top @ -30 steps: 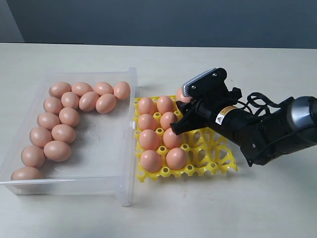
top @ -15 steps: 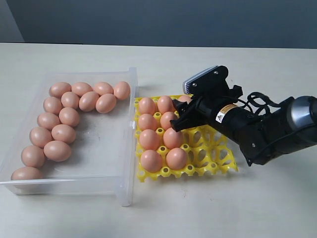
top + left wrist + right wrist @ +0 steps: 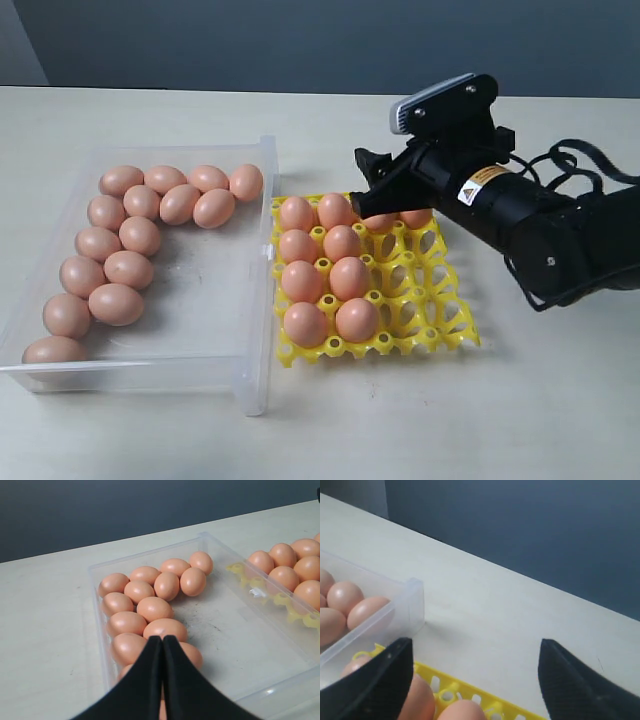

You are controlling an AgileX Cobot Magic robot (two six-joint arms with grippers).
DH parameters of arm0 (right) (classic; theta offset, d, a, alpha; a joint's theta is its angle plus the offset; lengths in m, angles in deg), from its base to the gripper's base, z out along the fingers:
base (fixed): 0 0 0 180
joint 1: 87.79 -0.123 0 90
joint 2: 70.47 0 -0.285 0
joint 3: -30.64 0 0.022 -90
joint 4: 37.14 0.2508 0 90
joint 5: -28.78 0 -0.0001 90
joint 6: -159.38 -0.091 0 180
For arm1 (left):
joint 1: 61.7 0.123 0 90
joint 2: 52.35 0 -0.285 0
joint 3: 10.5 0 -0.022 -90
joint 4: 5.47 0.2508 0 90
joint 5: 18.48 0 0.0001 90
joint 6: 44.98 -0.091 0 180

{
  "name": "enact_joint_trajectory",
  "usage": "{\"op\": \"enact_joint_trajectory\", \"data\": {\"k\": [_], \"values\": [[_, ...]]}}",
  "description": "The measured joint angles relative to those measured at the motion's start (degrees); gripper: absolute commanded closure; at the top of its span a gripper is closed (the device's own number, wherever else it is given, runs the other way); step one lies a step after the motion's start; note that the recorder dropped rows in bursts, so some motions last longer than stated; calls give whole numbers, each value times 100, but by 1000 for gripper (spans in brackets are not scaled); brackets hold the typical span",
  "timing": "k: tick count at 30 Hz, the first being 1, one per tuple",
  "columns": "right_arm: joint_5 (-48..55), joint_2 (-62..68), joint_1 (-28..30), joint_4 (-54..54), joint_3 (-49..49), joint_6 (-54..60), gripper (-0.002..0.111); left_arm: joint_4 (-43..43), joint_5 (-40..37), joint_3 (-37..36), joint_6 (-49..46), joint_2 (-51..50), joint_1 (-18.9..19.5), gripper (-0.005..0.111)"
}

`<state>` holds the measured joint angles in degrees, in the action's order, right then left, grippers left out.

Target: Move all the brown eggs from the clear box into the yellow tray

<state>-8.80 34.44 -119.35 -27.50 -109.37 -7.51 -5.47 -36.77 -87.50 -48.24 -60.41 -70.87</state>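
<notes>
Brown egg (image 3: 378,222) that the R claw (image 3: 362,187) carried a sec ago now sits in a cup in the yellow tray's (image 3: 440,330) 12 o'clock row, third col from the box side. Claw has let go: jaws spread wide, nothing between them. It has lifted off and pulled back toward 1 o'clock, and hangs just above that row. So one more egg is placed. A further brownish shape shows just beside it under the arm, prob another egg, can't be sure. The two cols nearest the box are full, eight eggs; the cups toward 3 o'clock look empty.

Approx fifteen brown eggs (image 3: 128,269) are left in the clear box (image 3: 255,300), bunched touching along its 9 and 12 o'clock sides, w/ the floor toward 3-6 o'clock bare. By my reckoning, well under half done.

L claw (image 3: 162,639) hangs short of the box, jaws pressed shut, holding nothing; not seen in ext view.

In the way: the box's 3 o'clock wall, just beside the tray on the bench (image 3: 400,430), needs clearing each trip. The tightly packed eggs leave little room to get round one.
</notes>
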Motion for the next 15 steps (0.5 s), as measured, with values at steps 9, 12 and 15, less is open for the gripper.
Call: {"op": "enact_joint_trajectory", "data": {"k": [9, 12, 15], "values": [[993, -703, 0, 316, 0, 0, 55, 0, 0, 0, 0, 0, 0, 106], [1356, -655, 0, 363, -148, 0, 55, 0, 0, 0, 0, 0, 0, 106], [1938, -440, 0, 434, -549, 11, 55, 0, 0, 0, 0, 0, 0, 106]]}}
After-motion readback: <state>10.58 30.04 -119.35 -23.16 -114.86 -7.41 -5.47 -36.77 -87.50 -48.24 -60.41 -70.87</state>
